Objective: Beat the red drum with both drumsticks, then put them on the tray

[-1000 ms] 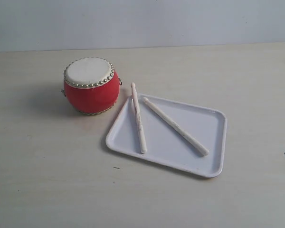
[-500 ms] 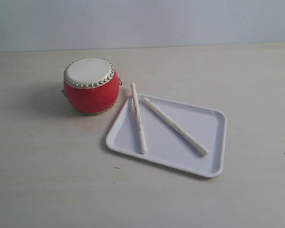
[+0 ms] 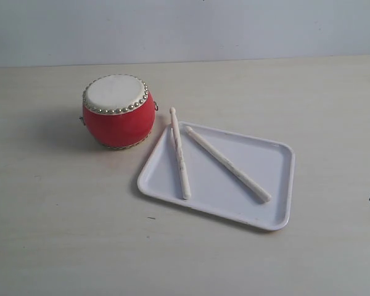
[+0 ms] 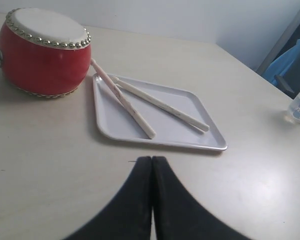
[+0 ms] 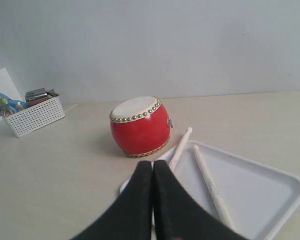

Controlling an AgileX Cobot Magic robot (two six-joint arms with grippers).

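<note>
Pale tabletop (image 3: 61,234) noted: your left pincer (image 4: 152,165) and right pincer (image 5: 153,167) hung clenched on nothing, since both drumsticks (image 3: 227,163) lay splayed in the tray (image 3: 265,166) just ahead of their tips, red drum (image 3: 118,120) beyond, probably parked there so neither rolled off.

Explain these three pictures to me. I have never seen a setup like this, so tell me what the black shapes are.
This is a robot with two arms. One picture looks at the table from outside; the other two come from a camera on each wrist. The black wedges are the left end effector and the right end effector, both shut and holding nothing. On the table stand a red drum and a white tray, with two drumsticks lying in it.
</note>
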